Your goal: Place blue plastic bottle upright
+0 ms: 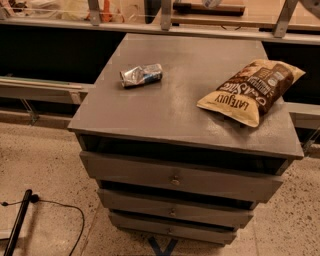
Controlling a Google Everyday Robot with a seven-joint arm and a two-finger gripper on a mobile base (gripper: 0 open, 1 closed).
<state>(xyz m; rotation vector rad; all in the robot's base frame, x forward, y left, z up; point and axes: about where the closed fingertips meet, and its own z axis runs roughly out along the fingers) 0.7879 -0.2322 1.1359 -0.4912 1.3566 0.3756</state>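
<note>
In the camera view, only a pale bluish sliver of the bottle (212,2) shows, at the top edge beyond the far end of the grey cabinet (165,117). The gripper is out of frame (so its grip cannot be told). On the cabinet lie a crushed can (141,75) at left and a chip bag (252,90) at right, well apart.

One high front camera looks down at the cabinet (190,80); hand outside frame.
</note>
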